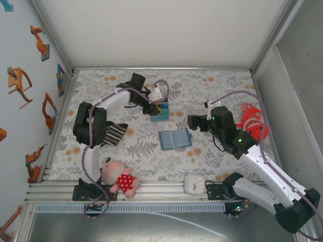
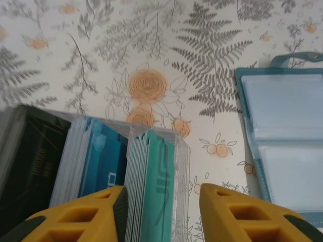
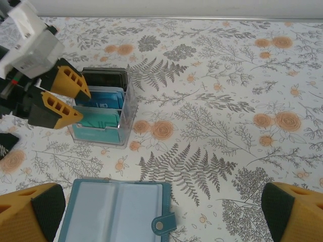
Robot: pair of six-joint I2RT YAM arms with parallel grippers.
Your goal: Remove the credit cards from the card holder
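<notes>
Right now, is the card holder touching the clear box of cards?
Apart. The right wrist view shows a strip of patterned cloth between the open card holder and the clear box.

Soft, even light is falling from overhead, leaving the worktop bright and free of glare. Only faint, diffuse shadows are lying beneath the arms in the top external view. Close to the lens, the left fingers are blurring at the bottom edge, and the credit cards between them are looking soft, while the pattern beyond is showing crisper. The right fingers are smearing into the lower corners. The card holder between them is giving off a pale sheen.
</notes>
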